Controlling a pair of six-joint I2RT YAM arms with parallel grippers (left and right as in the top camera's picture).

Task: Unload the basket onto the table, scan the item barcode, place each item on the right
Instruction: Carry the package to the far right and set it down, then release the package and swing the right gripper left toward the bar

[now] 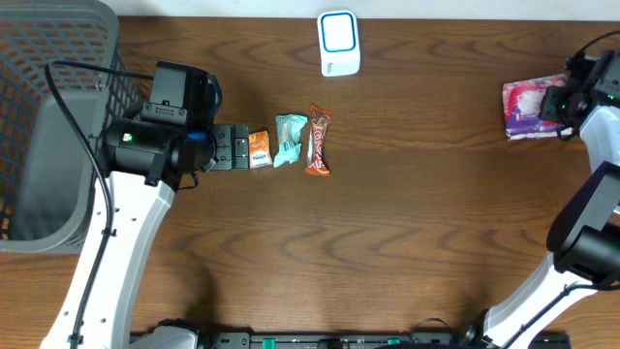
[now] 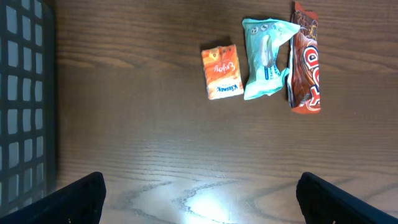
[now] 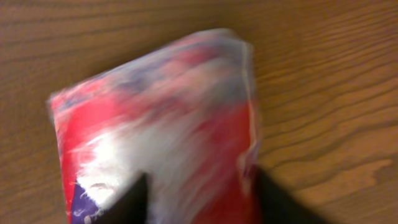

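Observation:
A white barcode scanner (image 1: 339, 44) stands at the back middle of the table. Three items lie in a row: a small orange box (image 1: 260, 149) (image 2: 221, 72), a teal packet (image 1: 290, 140) (image 2: 266, 57) and a brown bar (image 1: 319, 141) (image 2: 305, 61). My left gripper (image 1: 238, 147) (image 2: 199, 199) is open just left of the orange box, with nothing between its fingers. At the far right a red, white and purple packet (image 1: 531, 109) (image 3: 161, 118) is being let go above the table. My right gripper (image 1: 564, 103) (image 3: 199, 193) hovers at it with jaws apart; the view is blurred.
A grey mesh basket (image 1: 48, 145) (image 2: 25, 93) fills the left side, beside my left arm. Bare wooden table (image 1: 407, 233) stretches across the middle and front.

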